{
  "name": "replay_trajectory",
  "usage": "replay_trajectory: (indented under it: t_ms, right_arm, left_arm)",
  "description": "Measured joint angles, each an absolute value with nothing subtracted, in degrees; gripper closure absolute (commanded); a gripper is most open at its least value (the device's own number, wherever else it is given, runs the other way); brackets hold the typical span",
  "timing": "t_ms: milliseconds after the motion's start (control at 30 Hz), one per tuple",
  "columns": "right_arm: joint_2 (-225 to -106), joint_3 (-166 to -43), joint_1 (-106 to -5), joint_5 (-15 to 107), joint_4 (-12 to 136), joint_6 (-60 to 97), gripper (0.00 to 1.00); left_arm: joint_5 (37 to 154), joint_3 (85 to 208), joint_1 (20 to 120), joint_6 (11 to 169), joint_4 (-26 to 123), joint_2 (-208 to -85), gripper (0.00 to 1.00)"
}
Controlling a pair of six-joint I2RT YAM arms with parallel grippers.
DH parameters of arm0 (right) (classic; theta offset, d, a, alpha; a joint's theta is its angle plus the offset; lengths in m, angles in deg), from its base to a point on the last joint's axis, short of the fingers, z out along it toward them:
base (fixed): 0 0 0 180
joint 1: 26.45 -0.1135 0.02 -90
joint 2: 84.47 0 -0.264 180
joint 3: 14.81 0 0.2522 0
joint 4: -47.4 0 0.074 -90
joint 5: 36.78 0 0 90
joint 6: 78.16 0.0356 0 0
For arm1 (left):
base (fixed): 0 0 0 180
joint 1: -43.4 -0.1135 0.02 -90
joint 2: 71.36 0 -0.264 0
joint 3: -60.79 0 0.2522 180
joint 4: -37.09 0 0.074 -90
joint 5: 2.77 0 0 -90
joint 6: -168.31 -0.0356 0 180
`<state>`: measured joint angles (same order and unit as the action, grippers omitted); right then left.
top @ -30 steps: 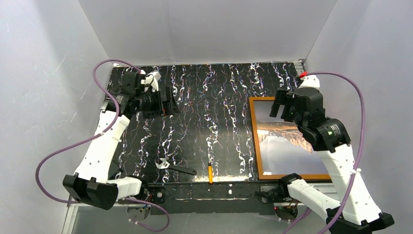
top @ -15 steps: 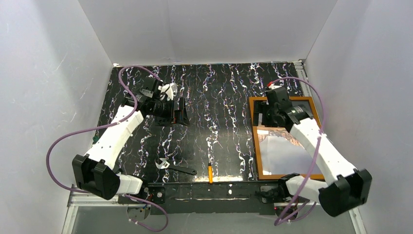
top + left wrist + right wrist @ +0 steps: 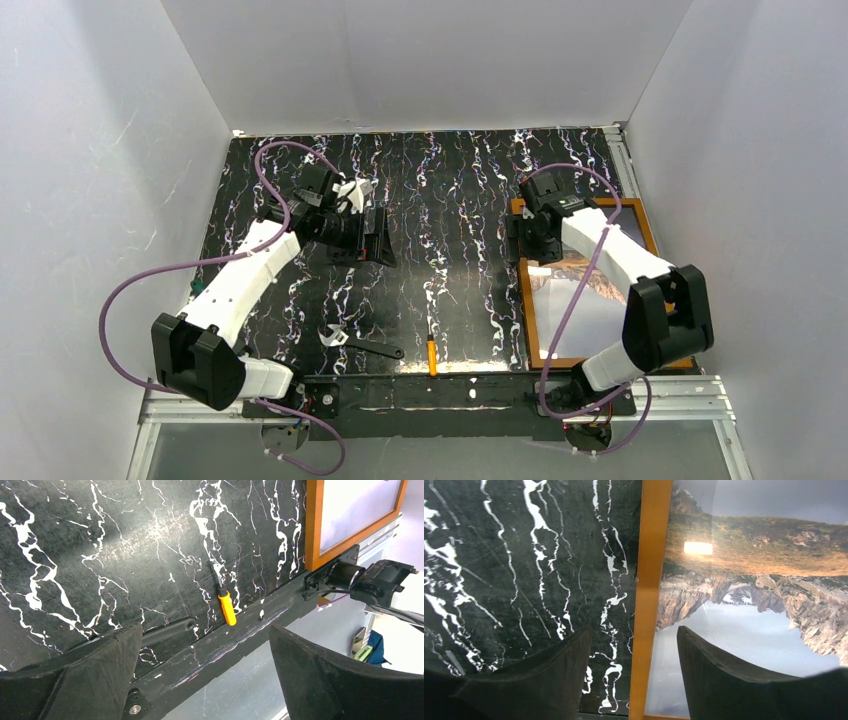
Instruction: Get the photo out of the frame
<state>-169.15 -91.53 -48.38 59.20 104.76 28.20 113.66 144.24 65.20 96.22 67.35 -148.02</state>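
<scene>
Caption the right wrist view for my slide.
Open right gripper astride a side rail of the frame, photo inside.

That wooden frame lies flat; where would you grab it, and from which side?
Probably the frame by its long rail nearest the table middle, from straight above. Lying flat, only that slim rail fits between fingers: one outside, one over the photo. The right pincer hangs astride it.

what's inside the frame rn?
The photo, mountain print facing up, fills the frame. From above, the right gripper and its arm hide the far part. Whatever lies beneath the print is covered.
</scene>
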Motion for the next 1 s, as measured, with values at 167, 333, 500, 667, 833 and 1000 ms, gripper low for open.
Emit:
replay_trajectory:
  t_ms: [167,333,500,667,833,1000]
  right_arm:
    - [-174.3,-91.6,-47.7,59.5,104.3,27.6,0.43]
    - [-177.0,-91.6,-47.2,60.5,103.8,26.8,0.53]
    - [-178.8,-91.7,-47.1,61.0,102.8,26.6,0.55]
    - [-180.1,-91.7,-47.1,61.1,102.3,26.6,0.57]
    - [-181.8,-91.7,-47.1,61.2,101.4,26.6,0.67]
    - [-182.5,-92.0,-47.2,61.0,101.3,26.7,0.82]
  left_arm:
    - [113.9,143.8,66.8,96.3,67.0,-148.0,0.00]
    - [114.1,143.4,68.1,96.3,66.7,-148.0,0.00]
    - [114.3,143.4,68.8,96.3,66.5,-148.0,0.00]
    - [114.6,143.4,69.0,96.5,66.4,-148.1,0.00]
    - [115.0,143.4,69.1,96.8,66.1,-148.4,0.00]
    - [115.1,143.3,69.1,97.0,66.1,-148.8,0.00]
